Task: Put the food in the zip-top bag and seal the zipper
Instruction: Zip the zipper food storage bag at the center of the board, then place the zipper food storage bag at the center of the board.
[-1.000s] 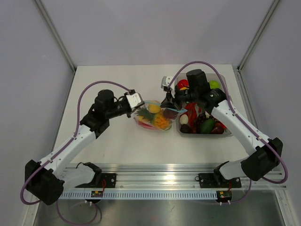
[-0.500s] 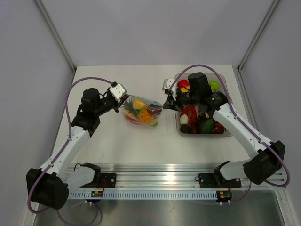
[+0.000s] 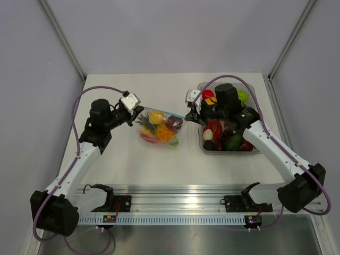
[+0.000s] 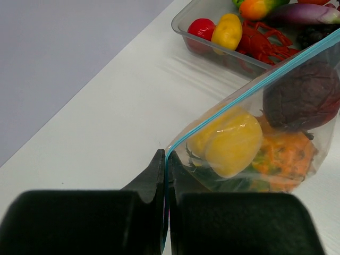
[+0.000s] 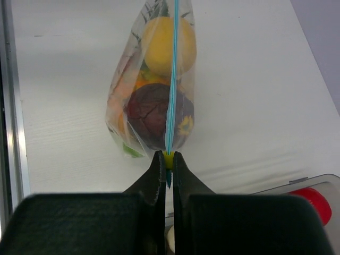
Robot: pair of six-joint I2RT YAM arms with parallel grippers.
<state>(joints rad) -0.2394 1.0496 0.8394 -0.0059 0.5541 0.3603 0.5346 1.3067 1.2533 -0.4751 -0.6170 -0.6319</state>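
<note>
white table [image 3: 133, 164], smooth and flat, with pale grey walls [image 3: 159, 37] all round. the zip-top bag [image 3: 159, 126] is soft, clear and crinkly. it is stretched between the two grippers over the middle of the table, just left of a hard clear tub [image 3: 255, 151]. i cannot tell if its bottom touches the table. the left gripper [image 4: 165, 159] has its black jaws pinched tight on one end of the zipper [image 5: 171, 74], a thin blue strip. the right gripper [image 5: 167, 159] pinches the other end the same way. the strip runs between them as one straight line. shiny toy food [image 3: 166, 133] fills the bag: a round yellow piece [image 4: 228, 141], a bumpy dark purple piece [image 4: 303, 98], an orange piece [image 4: 284, 156]. in the tub lie a red tomato [image 4: 201, 27], a lumpy yellow potato [image 4: 227, 30] and a red lobster [image 4: 263, 43]. purple cables [image 3: 101, 89] loop up behind each gripper. a metal rail [image 3: 175, 204] runs along the near edge.
</note>
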